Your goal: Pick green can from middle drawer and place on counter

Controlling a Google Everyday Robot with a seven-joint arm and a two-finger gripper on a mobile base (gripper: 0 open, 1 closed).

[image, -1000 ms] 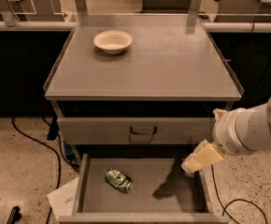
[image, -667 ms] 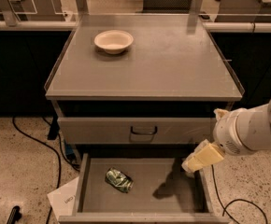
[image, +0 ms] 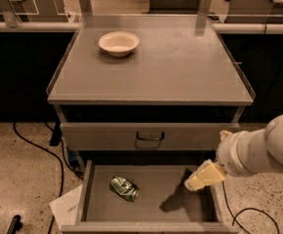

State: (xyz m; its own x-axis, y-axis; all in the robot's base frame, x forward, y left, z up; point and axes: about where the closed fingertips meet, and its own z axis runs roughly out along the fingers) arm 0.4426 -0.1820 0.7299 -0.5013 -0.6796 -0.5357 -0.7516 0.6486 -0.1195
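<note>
Broadly, the counter (image: 180,67) fills the upper half of the camera view, a flat grey top with thin raised edges. Below it the middle drawer (image: 153,179) stands pulled out toward the camera, its plain grey floor exposed. Above that, a closed drawer front (image: 97,136) carries a dark handle (image: 150,137). The white robot arm (image: 263,150) reaches in from the right edge, level with that closed front. A sheet of paper (image: 68,208) lies on the speckled floor at the open drawer's left corner, near a dark cable (image: 39,147). The cream bowl (image: 118,43) sits upright on the counter's back left part. The gripper (image: 192,183), cream coloured, hangs over the right side of the middle drawer, pointing down and left, and casts a shadow (image: 178,201) on the drawer floor; its jaws have nothing held between them, though the angle makes it uncertain whether they are open or closed. The green can (image: 124,187) lies on its side on the drawer floor, left of centre, well apart from the gripper
</note>
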